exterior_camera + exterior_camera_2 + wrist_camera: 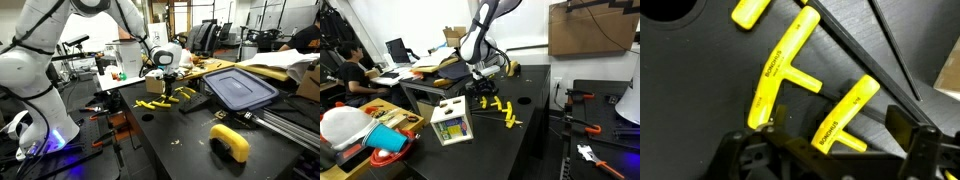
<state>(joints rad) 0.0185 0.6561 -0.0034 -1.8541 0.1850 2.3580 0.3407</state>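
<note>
**Yellow T-handle keys (pixel 785 70) on a black surface (pixel 170 145), fingers (pixel 923 150) spread above them.**

Nearest, lower right in an exterior view: a yellow curved block (pixel 230 142), lying alone and well apart from the rest. Mid-frame: the T-handle keys, several, lying flat and splayed at differing angles, as a T shape settles when laid down loose. The wrist view shows three: one at the upper left, one through the centre, one at lower right. Fingers: wide apart, holding nothing, hanging just over the keys. In the wrist view they stand on either side of the lower-right key, seemingly spread to clear its handle; contact cannot be told. Beyond, right of centre: a blue lid (pixel 240 88), lying flat. Farthest, along the top of the frame: cluttered desks.
</note>
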